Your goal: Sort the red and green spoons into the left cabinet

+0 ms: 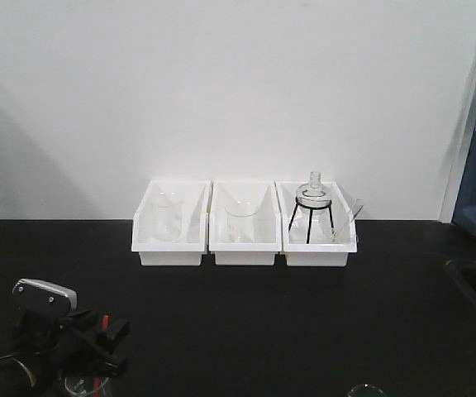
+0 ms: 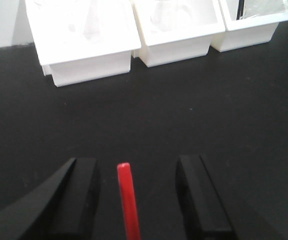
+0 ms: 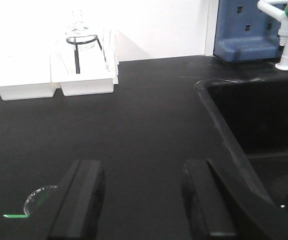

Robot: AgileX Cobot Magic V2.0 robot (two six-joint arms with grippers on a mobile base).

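Note:
In the left wrist view the red spoon's handle (image 2: 128,200) stands up between the fingers of my left gripper (image 2: 136,165). The jaws are open, with a gap to the handle on either side. The front view shows that gripper (image 1: 97,339) low at the left, over a glass rim. My right gripper (image 3: 143,167) is open above bare black counter with nothing between its fingers. To its left a thin streak of the green spoon (image 3: 14,216) shows by the rim of a clear glass vessel (image 3: 36,197). The left cabinet is out of view.
Three white bins (image 1: 170,248) line the back wall, two holding beakers and the right one a flask on a black tripod (image 1: 312,203). A black sink (image 3: 264,130) lies to the right. Behind it stands a blue unit with a white tap (image 3: 284,30).

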